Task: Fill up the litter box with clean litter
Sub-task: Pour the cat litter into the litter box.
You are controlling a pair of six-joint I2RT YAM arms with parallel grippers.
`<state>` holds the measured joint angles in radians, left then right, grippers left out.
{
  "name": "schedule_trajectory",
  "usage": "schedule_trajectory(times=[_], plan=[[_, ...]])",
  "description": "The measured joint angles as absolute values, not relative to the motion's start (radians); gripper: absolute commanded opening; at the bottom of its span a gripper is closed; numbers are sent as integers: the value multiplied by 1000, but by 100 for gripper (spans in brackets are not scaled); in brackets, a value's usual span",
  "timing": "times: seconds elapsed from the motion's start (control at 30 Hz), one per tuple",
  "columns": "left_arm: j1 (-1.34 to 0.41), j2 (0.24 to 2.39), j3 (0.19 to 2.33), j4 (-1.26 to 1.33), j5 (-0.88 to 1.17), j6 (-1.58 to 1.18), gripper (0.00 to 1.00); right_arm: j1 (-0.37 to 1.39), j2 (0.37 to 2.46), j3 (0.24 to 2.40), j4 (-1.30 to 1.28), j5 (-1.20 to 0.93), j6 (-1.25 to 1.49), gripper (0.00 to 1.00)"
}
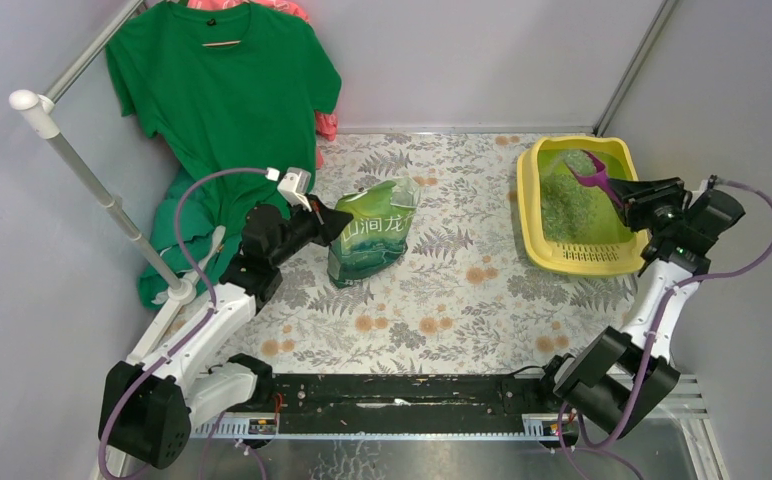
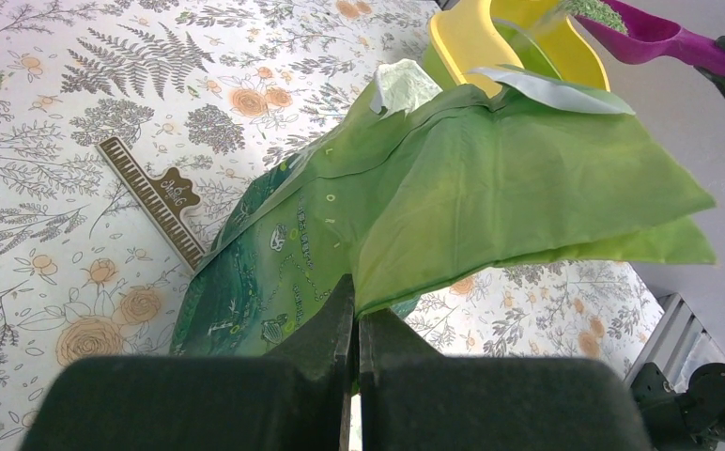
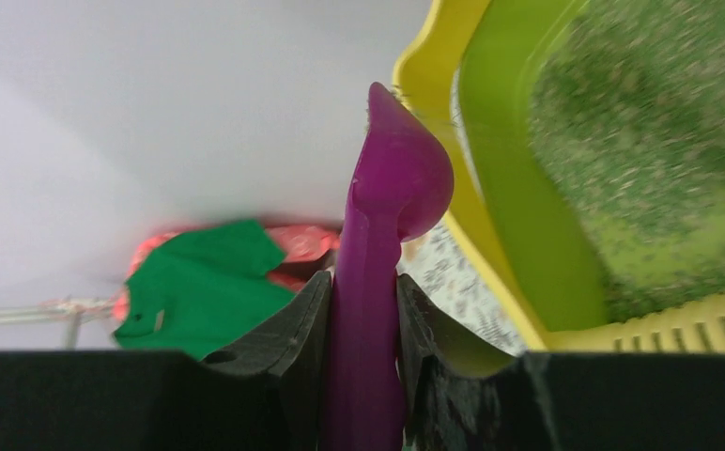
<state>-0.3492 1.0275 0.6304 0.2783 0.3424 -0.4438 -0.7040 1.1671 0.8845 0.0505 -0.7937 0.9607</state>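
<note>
Litter box [image 1: 584, 260] sits just beside the right gripper [image 1: 630, 197], which clamps a scoop [image 1: 595, 178] tipped over its litter [image 1: 567, 205]; left gripper [image 1: 337, 225], well apart, pinches the bag [image 1: 372, 240].

The left arm [image 1: 210, 310] and the right arm [image 1: 660, 292] each have white middle parts, chunky black joints and a big black base block [image 1: 142, 415] at the bottom. A thin purple cable [image 1: 212, 176] loops along each arm. The left gripper [image 1: 345, 222] and the right gripper [image 1: 626, 192] are black with flat, thick fingers [image 3: 288, 329], and a small white box [image 1: 295, 184] sits on the left wrist.
</note>
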Motion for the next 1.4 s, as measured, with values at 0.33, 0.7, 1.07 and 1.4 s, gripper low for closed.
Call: schedule_trajectory(times=[0.33,0.7,1.07,1.4], plan=[[-346,1028,630,279,356,-456,1,-653,1168,1075,-330,-492,672,0],[-346,1029,630,281,360,-459,2,-412,1236,1334,-619,-102,464,0],[-346,1032,630,283,361,-459,2,-272,1270,1359,-729,196,358,0],[-346,1037,630,292,374,-460,2,-260,1189,1364,-682,-173,389,0]])
